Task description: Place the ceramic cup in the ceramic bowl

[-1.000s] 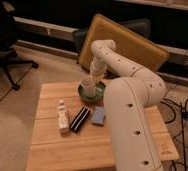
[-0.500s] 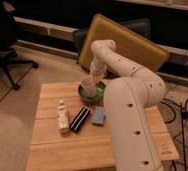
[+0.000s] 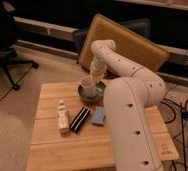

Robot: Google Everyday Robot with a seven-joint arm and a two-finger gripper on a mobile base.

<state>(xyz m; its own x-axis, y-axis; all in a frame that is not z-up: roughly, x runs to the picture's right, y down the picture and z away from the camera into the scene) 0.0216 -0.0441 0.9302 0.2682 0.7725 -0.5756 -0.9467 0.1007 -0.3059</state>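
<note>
**A:** Anything different from a second ago?

**B:** Hardly. The arm has stayed put, the hand (image 3: pixel 93 76) hangs over the green bowl (image 3: pixel 100 92) at the far side of the worktop (image 3: pixel 47 145), and the cup (image 3: pixel 88 86) sits where it did, low inside the bowl's rim.

**A:** So the cup is in?

**B:** It looks that way, upright or nearly so, though I can't tell if its base rests on the bowl's floor. I'd judge the placing is about finished and only the letting go and pulling away are left.

**A:** Is the hand gripping it?

**B:** I cannot tell; the hand runs straight into the top of the cup and nothing separates them to my eye.

**A:** Room to back out?

**B:** Straight up is free. The bowl stands near the far edge of the worktop, so a sideways nudge might push it that way. The white bottle (image 3: pixel 62 116), dark case (image 3: pixel 80 119) and blue block (image 3: pixel 99 115) lie nearer, the last two close to the bowl, with bare wood to the left.
</note>
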